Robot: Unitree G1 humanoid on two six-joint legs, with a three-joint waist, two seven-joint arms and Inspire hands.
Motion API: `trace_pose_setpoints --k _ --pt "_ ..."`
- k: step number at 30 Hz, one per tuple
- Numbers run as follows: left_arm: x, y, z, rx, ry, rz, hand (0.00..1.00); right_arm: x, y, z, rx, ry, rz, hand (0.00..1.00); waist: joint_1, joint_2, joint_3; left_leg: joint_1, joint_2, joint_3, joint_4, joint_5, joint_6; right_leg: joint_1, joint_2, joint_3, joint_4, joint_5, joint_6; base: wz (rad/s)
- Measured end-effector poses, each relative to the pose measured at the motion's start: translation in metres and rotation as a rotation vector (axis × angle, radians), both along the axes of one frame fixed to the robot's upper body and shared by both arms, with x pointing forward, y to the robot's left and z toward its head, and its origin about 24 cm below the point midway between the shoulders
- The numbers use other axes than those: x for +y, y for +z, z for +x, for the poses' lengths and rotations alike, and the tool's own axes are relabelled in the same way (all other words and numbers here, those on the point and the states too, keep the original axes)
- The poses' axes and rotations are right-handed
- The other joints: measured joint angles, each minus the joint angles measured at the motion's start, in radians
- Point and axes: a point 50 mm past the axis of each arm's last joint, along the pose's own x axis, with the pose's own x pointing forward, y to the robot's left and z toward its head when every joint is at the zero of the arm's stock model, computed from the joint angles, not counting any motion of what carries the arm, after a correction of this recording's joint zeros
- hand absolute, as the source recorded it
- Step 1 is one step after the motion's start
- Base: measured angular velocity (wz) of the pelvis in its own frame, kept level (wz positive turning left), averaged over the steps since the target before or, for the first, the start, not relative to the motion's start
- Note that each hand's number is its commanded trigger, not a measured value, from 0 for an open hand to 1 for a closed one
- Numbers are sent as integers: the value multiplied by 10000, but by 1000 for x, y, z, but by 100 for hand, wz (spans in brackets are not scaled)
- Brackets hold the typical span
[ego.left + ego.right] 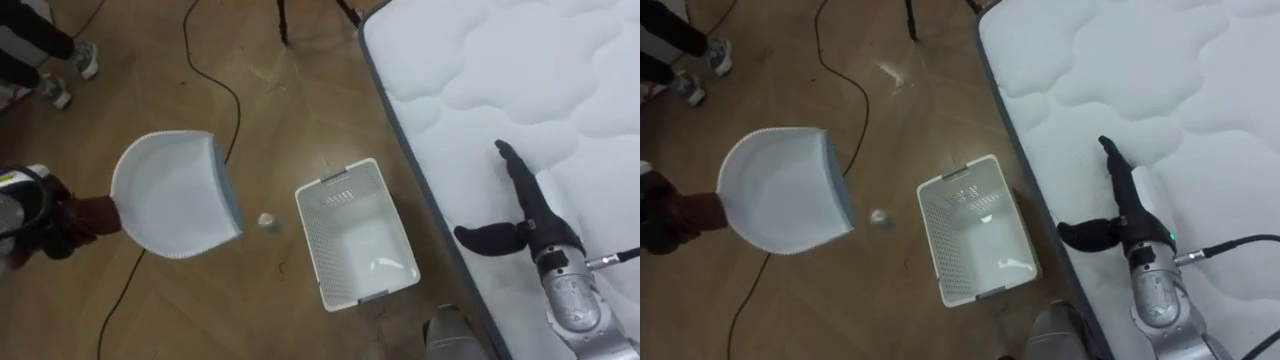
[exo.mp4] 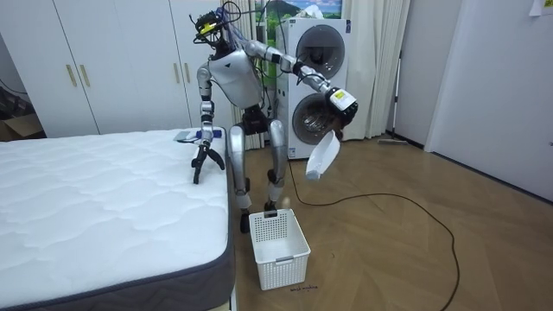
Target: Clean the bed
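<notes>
Wood floor [image 1: 300, 90] beside quilted bed [image 1: 520, 80]

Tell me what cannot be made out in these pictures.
Small white bit beside the basket, eye views: too small to name, or to say whether it lies on the floor.
Pale speck inside the basket: too small to name.
Person, upper left of the eye views: cut off by the edge.
Right hand over the mattress: touching or not, unclear from above.

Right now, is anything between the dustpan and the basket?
No obstacle visible. The left hand holds the dustpan over the floor, left of the basket. A small white scrap is between them, lying or falling, cannot tell.
</notes>
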Motion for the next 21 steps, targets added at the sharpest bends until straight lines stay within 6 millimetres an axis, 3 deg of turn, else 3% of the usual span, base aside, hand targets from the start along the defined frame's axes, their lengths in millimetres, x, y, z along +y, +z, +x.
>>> trace_pose_setpoints --k 7,10,16,21 --pt "0 5 3 -667 41 372 100 -2 -2 -5 71 -64 -24 0 13 48 27 3 18 7 47 -2 1 38 69 87 -14 -16 39 0" --pt "-2 10 8 -923 -274 804 100 -3 0 -5 -68 -69 -64 0 13 157 98 -1 18 14 66 -4 4 43 65 83 -11 -16 46 1" --pt "-13 31 26 -1748 -1034 1573 100 -7 2 -5 -230 -58 -184 0 -24 303 168 26 26 168 24 -6 10 50 -35 -13 33 -23 53 4" --pt "-20 47 38 -2559 -1389 1888 100 -7 4 -4 -150 133 -195 0 -126 303 195 227 -3 385 -136 -16 28 119 -96 50 43 -33 58 -6"
